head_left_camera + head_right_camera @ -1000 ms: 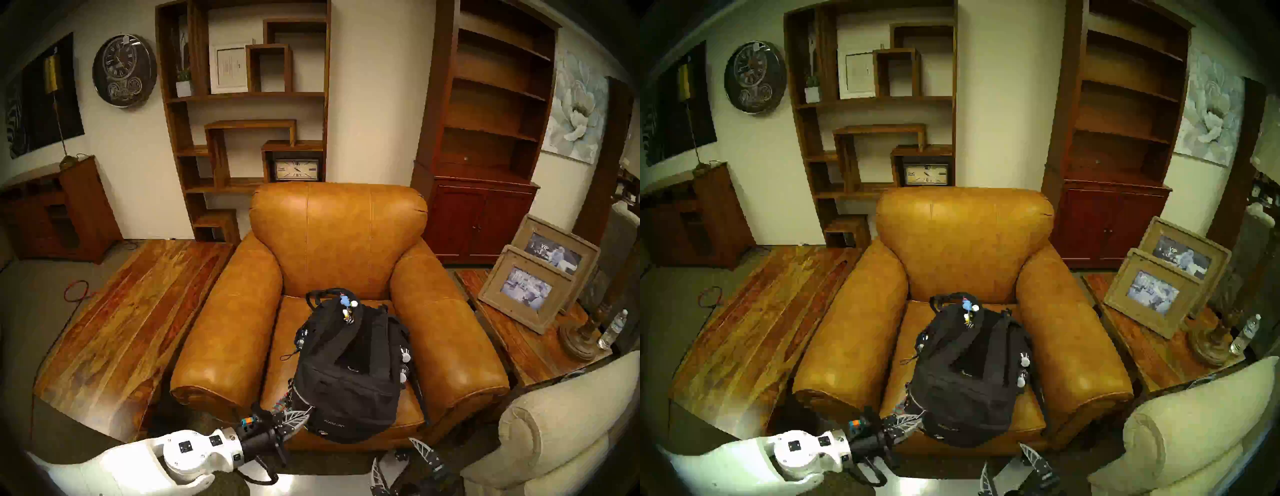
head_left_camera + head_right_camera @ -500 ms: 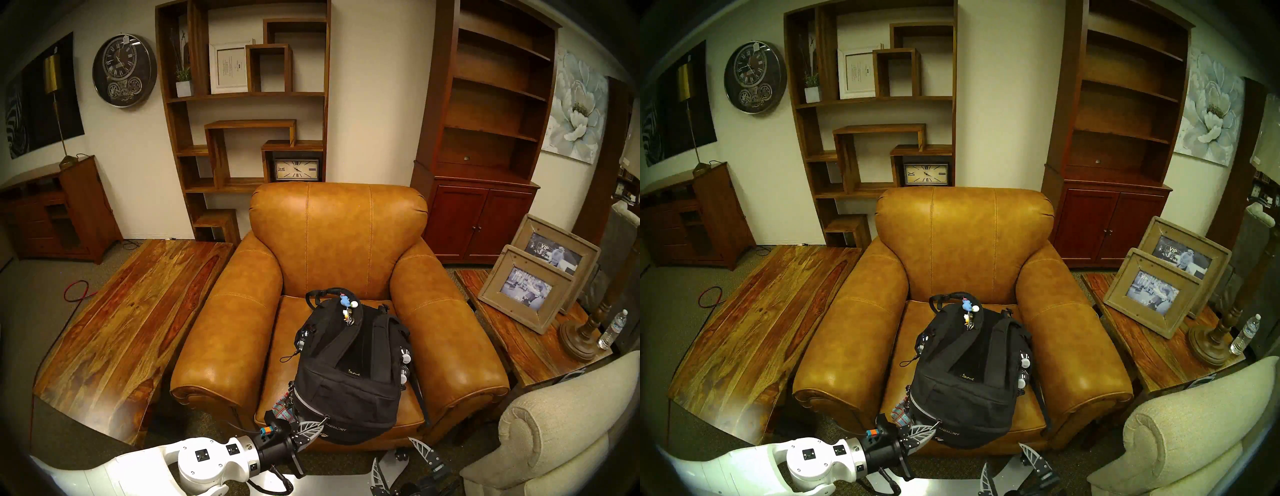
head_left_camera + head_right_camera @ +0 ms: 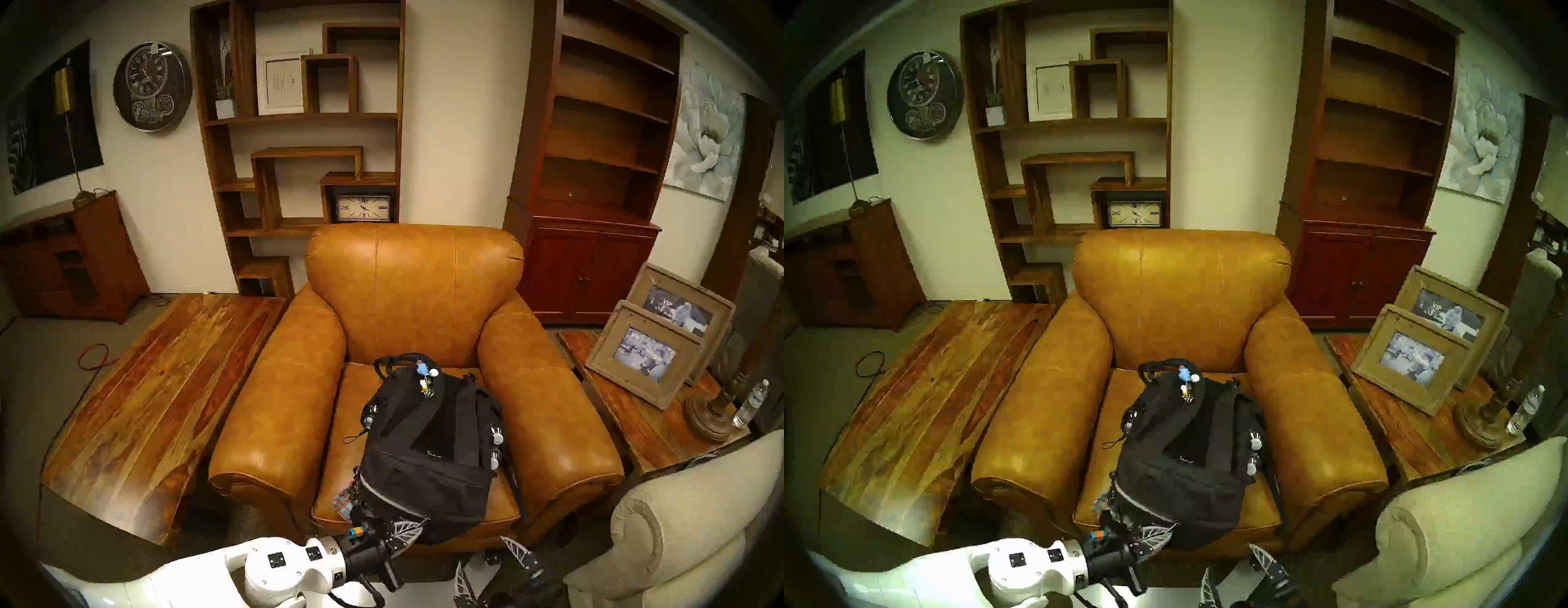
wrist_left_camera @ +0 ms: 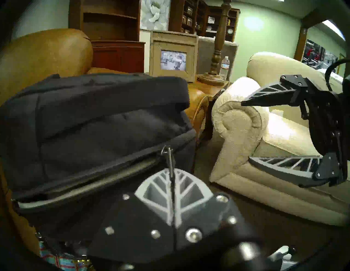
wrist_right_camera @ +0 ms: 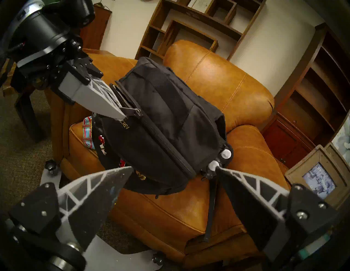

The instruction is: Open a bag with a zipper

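Observation:
A black backpack, the bag [image 3: 428, 458] [image 3: 1183, 467] [image 5: 161, 123], lies on the seat of a tan leather armchair [image 3: 415, 288]. Its curved zipper [image 4: 91, 181] [image 3: 382, 494] gapes along the near-left edge and shows grey lining. My left gripper [image 3: 418, 524] [image 3: 1168, 530] [image 4: 170, 171] [image 5: 122, 116] is shut on the thin metal zipper pull [image 4: 168, 157] [image 5: 132, 111] at the bag's front. My right gripper [image 3: 488, 564] [image 3: 1236, 571] [image 4: 246, 131] [image 5: 174, 168] hangs open below the seat's front edge, holding nothing.
A plaid pouch [image 3: 343, 503] [image 5: 88, 134] hangs at the bag's left side. A long wooden table [image 3: 161, 403] stands left of the chair. The side table [image 3: 636, 420] on the right holds picture frames [image 3: 645, 352] and a water bottle [image 3: 751, 403]. A cream sofa arm [image 3: 687, 522] is near right.
My left gripper has slid to the right along the bag's front edge with the pull in it, and the opened stretch of zipper has grown longer. The right gripper has not moved.

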Robot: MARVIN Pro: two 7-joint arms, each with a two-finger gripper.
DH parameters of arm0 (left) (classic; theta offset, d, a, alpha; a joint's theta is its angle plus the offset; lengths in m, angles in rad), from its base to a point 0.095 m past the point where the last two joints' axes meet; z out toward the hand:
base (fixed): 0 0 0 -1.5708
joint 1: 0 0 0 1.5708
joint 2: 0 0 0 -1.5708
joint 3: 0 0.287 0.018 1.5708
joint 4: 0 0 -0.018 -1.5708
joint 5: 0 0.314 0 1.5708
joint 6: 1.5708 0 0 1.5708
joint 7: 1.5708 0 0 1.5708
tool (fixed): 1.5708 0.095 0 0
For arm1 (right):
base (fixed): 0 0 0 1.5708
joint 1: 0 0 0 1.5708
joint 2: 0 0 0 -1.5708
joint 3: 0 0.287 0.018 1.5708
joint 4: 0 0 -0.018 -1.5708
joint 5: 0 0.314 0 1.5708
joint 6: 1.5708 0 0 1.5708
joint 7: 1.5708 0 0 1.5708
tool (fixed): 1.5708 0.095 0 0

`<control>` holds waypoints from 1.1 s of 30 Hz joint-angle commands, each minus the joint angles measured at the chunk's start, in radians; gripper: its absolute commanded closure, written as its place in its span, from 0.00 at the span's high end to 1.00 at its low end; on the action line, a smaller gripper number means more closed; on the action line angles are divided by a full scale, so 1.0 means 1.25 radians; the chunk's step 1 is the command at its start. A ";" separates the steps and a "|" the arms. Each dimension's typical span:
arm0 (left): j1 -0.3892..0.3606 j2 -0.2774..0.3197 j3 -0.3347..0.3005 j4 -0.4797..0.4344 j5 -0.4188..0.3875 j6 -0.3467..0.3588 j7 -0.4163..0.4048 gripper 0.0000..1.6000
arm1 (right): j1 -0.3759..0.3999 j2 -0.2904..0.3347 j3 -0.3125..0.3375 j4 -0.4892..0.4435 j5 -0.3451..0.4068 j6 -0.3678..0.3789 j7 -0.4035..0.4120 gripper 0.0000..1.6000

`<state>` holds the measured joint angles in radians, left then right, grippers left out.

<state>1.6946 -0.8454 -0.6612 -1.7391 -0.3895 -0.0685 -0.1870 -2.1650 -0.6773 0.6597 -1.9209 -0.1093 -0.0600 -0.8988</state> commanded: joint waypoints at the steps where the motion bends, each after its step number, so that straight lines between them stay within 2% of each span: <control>1: -0.029 -0.068 0.022 -0.002 0.009 0.008 -0.011 0.00 | -0.002 0.002 0.001 -0.009 0.002 0.000 -0.002 1.00; 18: -0.073 -0.145 0.063 0.041 0.035 0.049 -0.011 0.00 | -0.001 0.003 0.000 -0.009 0.003 0.000 -0.002 1.00; 33: -0.117 -0.204 0.090 0.103 0.043 0.055 -0.027 0.00 | 0.000 0.003 -0.001 -0.009 0.003 0.000 -0.003 1.00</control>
<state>1.5777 -1.0270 -0.5621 -1.6182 -0.3313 0.0054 -0.2064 -2.1631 -0.6764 0.6574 -1.9207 -0.1081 -0.0600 -0.9004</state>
